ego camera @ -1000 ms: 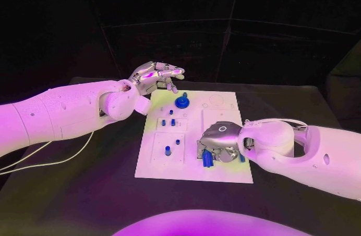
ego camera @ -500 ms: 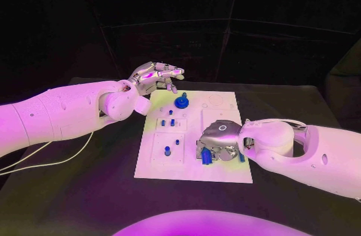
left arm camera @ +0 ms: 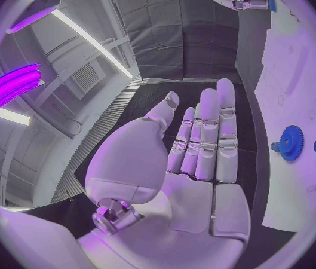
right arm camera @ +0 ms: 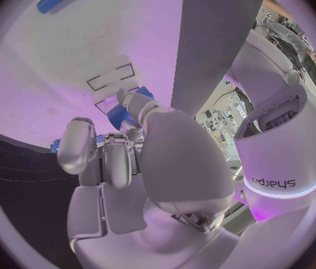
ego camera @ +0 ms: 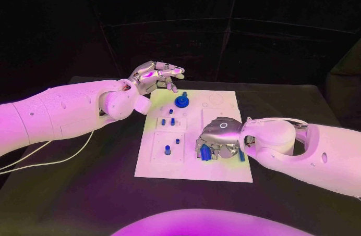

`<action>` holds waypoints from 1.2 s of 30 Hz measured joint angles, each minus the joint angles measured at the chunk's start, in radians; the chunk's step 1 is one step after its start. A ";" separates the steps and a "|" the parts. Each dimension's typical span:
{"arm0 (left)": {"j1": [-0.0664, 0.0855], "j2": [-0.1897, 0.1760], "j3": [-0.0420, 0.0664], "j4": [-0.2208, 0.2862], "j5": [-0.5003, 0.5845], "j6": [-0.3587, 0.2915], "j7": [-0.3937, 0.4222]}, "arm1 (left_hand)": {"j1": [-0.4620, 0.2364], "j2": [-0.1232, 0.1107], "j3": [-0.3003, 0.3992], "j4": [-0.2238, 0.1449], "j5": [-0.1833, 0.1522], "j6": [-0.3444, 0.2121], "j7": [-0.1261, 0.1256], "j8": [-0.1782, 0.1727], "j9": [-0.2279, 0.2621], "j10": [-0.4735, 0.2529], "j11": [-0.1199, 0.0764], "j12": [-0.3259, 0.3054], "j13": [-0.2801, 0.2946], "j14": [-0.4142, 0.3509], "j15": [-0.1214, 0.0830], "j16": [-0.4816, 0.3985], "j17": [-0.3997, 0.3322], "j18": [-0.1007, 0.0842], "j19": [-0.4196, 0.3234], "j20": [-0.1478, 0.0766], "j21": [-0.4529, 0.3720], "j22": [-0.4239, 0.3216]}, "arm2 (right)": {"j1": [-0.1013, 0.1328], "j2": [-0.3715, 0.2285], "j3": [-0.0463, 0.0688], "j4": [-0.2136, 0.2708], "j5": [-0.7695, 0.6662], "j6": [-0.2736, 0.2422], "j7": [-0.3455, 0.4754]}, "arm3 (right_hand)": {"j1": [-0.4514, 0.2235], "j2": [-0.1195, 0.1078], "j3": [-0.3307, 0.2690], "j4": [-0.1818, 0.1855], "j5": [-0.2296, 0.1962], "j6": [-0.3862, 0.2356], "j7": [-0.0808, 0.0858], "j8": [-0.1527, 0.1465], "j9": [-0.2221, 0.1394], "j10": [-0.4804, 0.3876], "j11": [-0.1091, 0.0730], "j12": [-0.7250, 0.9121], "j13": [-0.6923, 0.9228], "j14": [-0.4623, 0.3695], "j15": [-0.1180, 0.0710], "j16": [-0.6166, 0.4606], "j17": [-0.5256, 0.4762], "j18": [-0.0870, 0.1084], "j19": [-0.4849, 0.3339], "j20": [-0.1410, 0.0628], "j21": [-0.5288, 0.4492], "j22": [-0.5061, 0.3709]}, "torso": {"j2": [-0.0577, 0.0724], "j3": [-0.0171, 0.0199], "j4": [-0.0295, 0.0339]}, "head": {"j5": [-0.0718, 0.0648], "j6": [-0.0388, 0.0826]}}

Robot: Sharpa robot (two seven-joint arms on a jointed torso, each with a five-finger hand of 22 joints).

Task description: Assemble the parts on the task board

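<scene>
Right hand [ego camera: 219,138] low over the near right part of the white board [ego camera: 226,173], fingers curled down around a blue block [ego camera: 206,153] at the board's near edge. Seen from the right wrist, fingertips [right arm camera: 131,98] touching the blue block [right arm camera: 124,110], apparently pinching it; a firm hold likely but not certain from these angles. Block standing roughly upright under the palm, long axis running away from the board surface, a little tilted. Just beside it, a printed outline of a socket [right arm camera: 112,78] on the board, on the far side of the fingertips from the wrist; probably the target for this piece. A thin blue pin [ego camera: 241,155] close on the board's right edge, beside the same hand.

Left hand [ego camera: 154,74] raised off the board's far left corner, holding nothing, fingers straight and close together in the left wrist view [left arm camera: 202,143], well apart from every blue piece. Nearest to it a blue gear [ego camera: 181,101] standing on the far half of the board, with small blue pegs [ego camera: 171,122] toward the board's middle.

Judging by this: step in hand is seating the block, right hand clearly the nearer one. Coming move turns on keeping the block's long axis square to the board and shifting it toward the outlined socket. Risk: a tilted block catching the socket rim, or slipping between the fingertips.
</scene>
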 measured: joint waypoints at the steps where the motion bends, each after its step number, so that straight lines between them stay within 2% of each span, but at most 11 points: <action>1: 0.000 0.000 0.000 0.000 0.000 0.000 0.000 | 0.000 0.000 0.000 0.000 0.000 0.000 0.000 0.000 0.000 0.000 0.000 0.000 0.000 0.000 0.000 0.000 0.000 0.000 0.000 0.000 0.000 0.000 | 0.000 0.001 0.000 -0.002 0.000 -0.001 0.001 | -0.003 -0.002 0.004 -0.002 -0.004 -0.003 -0.002 0.000 0.000 -0.010 0.001 -0.005 -0.008 0.000 0.000 -0.004 0.000 0.000 -0.003 -0.002 -0.006 -0.005 | 0.000 0.0000 0.0000 | 0.000 0.000; 7: 0.000 0.000 0.000 0.000 0.000 0.001 -0.002 | 0.000 0.000 0.000 0.000 0.000 0.000 0.000 0.000 0.000 0.000 0.000 0.000 0.000 0.000 0.000 0.000 0.000 0.000 0.000 0.000 0.000 0.000 | 0.000 0.005 0.000 -0.010 -0.001 -0.003 0.006 | -0.016 -0.009 0.021 -0.014 -0.013 -0.030 -0.008 0.002 -0.006 -0.049 0.001 -0.023 -0.043 0.000 0.000 -0.014 0.000 0.000 -0.017 -0.001 -0.019 -0.026 | 0.000 0.0000 0.0001 | -0.001 0.000; 9: 0.000 0.000 0.000 0.000 0.000 0.001 -0.002 | 0.000 0.000 0.000 0.000 0.000 0.000 0.000 0.000 0.000 0.000 0.000 0.000 0.000 0.000 0.000 0.000 0.000 0.000 0.000 0.000 0.000 0.000 | 0.000 0.005 0.000 -0.012 -0.001 -0.003 0.006 | -0.025 -0.011 0.028 -0.020 -0.019 -0.047 -0.011 0.005 -0.009 -0.058 -0.002 -0.027 -0.052 0.000 0.000 -0.018 0.000 0.000 -0.020 0.001 -0.026 -0.033 | 0.000 0.0000 0.0002 | -0.001 0.000; 15: 0.000 0.000 0.000 0.000 0.000 0.001 -0.003 | 0.000 0.000 0.000 0.000 0.000 0.000 0.000 0.000 0.000 0.000 0.000 0.000 0.000 0.000 0.000 0.000 0.000 0.000 0.000 0.000 0.000 0.000 | 0.000 0.006 0.000 -0.017 -0.002 -0.002 0.006 | -0.042 -0.017 0.039 -0.027 -0.034 -0.112 -0.018 0.001 -0.021 -0.091 0.002 -0.039 -0.089 0.000 0.000 -0.027 0.000 0.000 -0.031 0.002 -0.041 -0.056 | 0.000 0.0000 0.0002 | -0.001 0.000; 16: 0.000 0.000 0.000 0.000 0.000 0.002 -0.003 | 0.000 0.000 0.000 0.000 0.000 0.000 0.000 0.000 0.000 0.000 0.000 0.000 0.000 0.000 0.000 0.000 0.000 0.000 0.000 0.000 0.000 0.000 | 0.000 0.006 0.000 -0.018 -0.002 -0.002 0.005 | -0.046 -0.020 0.038 -0.028 -0.039 -0.127 -0.020 0.001 -0.023 -0.100 0.003 -0.043 -0.095 0.000 0.000 -0.028 0.000 0.001 -0.034 0.000 -0.044 -0.059 | 0.000 0.0000 0.0002 | -0.001 0.000; 18: 0.000 0.000 0.000 0.000 0.000 0.002 -0.004 | 0.000 0.000 0.000 0.000 0.000 -0.002 0.002 0.000 0.000 0.000 0.000 0.000 0.000 0.000 0.000 0.000 0.000 0.000 0.000 0.000 0.000 0.000 | 0.000 0.006 0.000 -0.019 -0.002 -0.001 0.004 | -0.051 -0.025 0.033 -0.033 -0.042 -0.160 -0.027 0.001 -0.029 -0.111 0.003 -0.047 -0.104 0.000 0.000 -0.032 0.000 0.016 -0.038 0.003 -0.049 -0.064 | -0.001 0.0000 0.0002 | -0.001 0.000; 22: 0.000 0.001 0.000 0.000 0.000 0.003 -0.006 | 0.000 0.000 0.000 0.000 0.000 -0.004 0.004 0.000 0.000 0.000 0.000 0.000 0.000 0.000 0.000 0.000 -0.001 0.000 0.000 0.000 0.000 -0.001 | 0.000 0.007 0.000 -0.020 -0.002 -0.001 0.000 | -0.054 -0.028 0.029 -0.039 -0.047 -0.222 -0.043 0.001 -0.035 -0.127 0.005 -0.047 -0.118 0.000 0.000 -0.037 0.000 0.016 -0.038 0.003 -0.054 -0.068 | -0.001 0.0000 0.0002 | -0.002 -0.001; 26: 0.000 0.002 0.000 0.000 0.000 0.004 -0.008 | 0.000 0.000 0.000 0.000 0.000 -0.004 0.004 0.000 0.000 0.000 0.000 0.000 0.000 0.000 0.000 0.000 -0.001 0.000 0.000 0.000 0.000 -0.001 | 0.000 0.006 0.000 -0.020 -0.002 -0.001 -0.004 | -0.054 -0.028 0.028 -0.043 -0.047 -0.268 -0.051 0.001 -0.037 -0.134 0.005 -0.047 -0.125 0.000 0.000 -0.038 0.000 0.016 -0.038 0.003 -0.054 -0.070 | -0.001 0.0002 0.0002 | -0.003 -0.001; 30: 0.000 0.002 0.000 -0.001 0.000 0.006 -0.009 | 0.000 0.000 0.000 0.000 0.000 -0.004 0.004 0.000 0.000 0.000 0.000 0.000 0.000 0.000 0.000 0.000 -0.001 0.000 0.000 0.000 0.000 -0.001 | 0.000 0.002 0.000 -0.018 -0.002 -0.002 -0.007 | -0.054 -0.028 0.031 -0.047 -0.047 -0.294 -0.058 0.001 -0.038 -0.135 0.006 -0.047 -0.127 0.000 0.000 -0.038 0.001 0.016 -0.038 0.003 -0.054 -0.070 | -0.001 0.0002 0.0000 | -0.005 0.001; 33: 0.000 0.002 0.000 -0.001 0.000 0.007 -0.010 | 0.000 0.000 0.000 0.000 0.000 -0.004 0.004 0.000 0.000 0.000 0.000 0.000 0.000 0.000 0.000 0.000 -0.001 0.000 0.000 0.000 0.000 -0.001 | 0.000 -0.010 0.000 -0.009 -0.003 -0.010 -0.008 | -0.054 -0.028 0.034 -0.050 -0.047 -0.295 -0.052 0.001 -0.038 -0.134 0.006 -0.036 -0.119 0.000 0.000 -0.038 0.001 0.016 -0.038 0.003 -0.054 -0.068 | -0.001 0.0002 -0.0002 | -0.006 0.002; 36: 0.000 0.003 0.000 -0.001 0.000 0.009 -0.011 | 0.000 0.000 0.000 0.000 0.000 -0.004 0.004 0.000 0.000 0.000 0.000 0.000 0.000 0.000 0.000 0.000 -0.001 0.000 0.000 0.000 0.000 -0.001 | -0.001 -0.033 0.000 0.008 0.000 -0.036 -0.008 | -0.055 -0.028 0.035 -0.056 -0.047 -0.231 -0.019 0.015 -0.024 -0.087 -0.001 -0.012 -0.094 0.000 0.000 -0.023 0.001 0.016 -0.033 -0.001 -0.045 -0.049 | -0.001 0.0003 -0.0002 | -0.007 0.003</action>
